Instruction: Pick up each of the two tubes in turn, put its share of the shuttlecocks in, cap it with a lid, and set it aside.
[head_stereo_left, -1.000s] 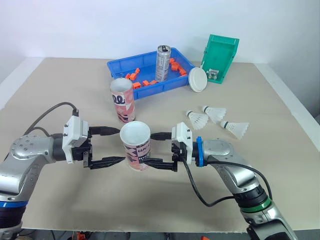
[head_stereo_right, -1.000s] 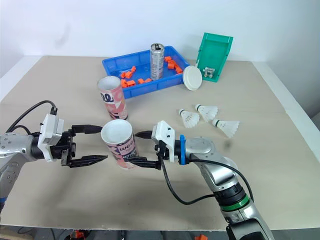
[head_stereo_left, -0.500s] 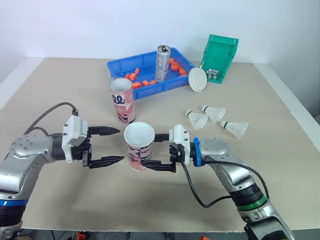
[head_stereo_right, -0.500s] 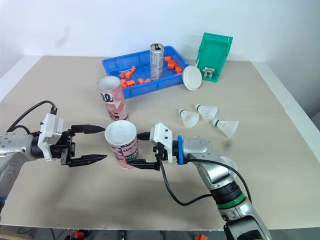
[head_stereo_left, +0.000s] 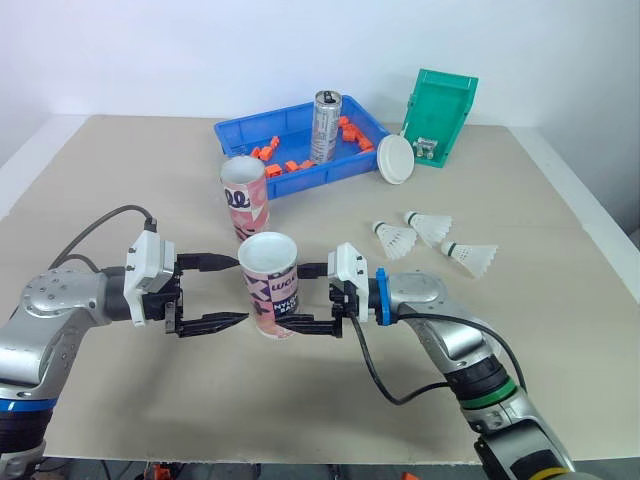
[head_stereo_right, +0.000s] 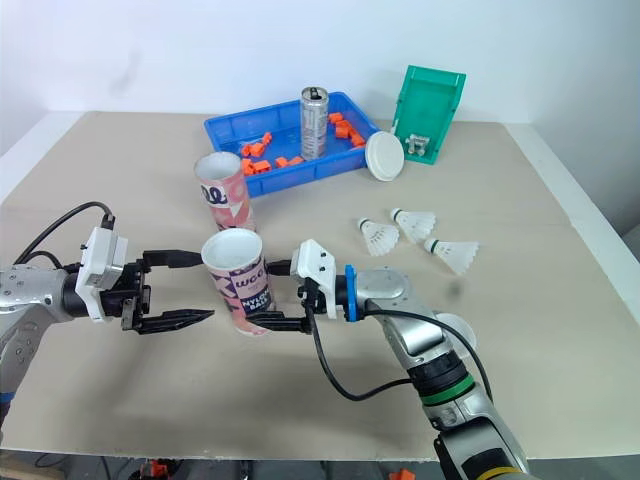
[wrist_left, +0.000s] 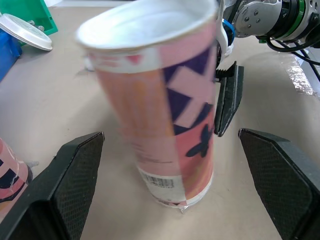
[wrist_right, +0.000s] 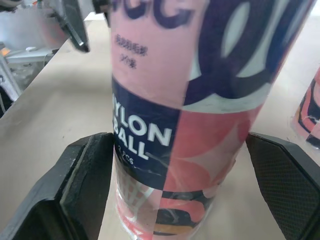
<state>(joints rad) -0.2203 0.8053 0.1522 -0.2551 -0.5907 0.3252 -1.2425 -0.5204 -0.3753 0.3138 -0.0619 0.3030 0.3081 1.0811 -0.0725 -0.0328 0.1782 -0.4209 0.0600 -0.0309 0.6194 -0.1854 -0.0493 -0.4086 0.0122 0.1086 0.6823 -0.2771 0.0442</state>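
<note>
Two pairs of jaws meet at one tube (head_stereo_left: 268, 292). The right jaws stand open around its lower half, and the left jaws, also open, sit just short of its other side. The tube leans a little, mid-counter toward the front edge. A second tube (head_stereo_left: 245, 200) stands just behind it. Three shuttlecocks (head_stereo_left: 398, 240) lie toward the right edge. A white lid (head_stereo_left: 394, 157) leans on a blue bin (head_stereo_left: 442, 110) near the far edge.
</note>
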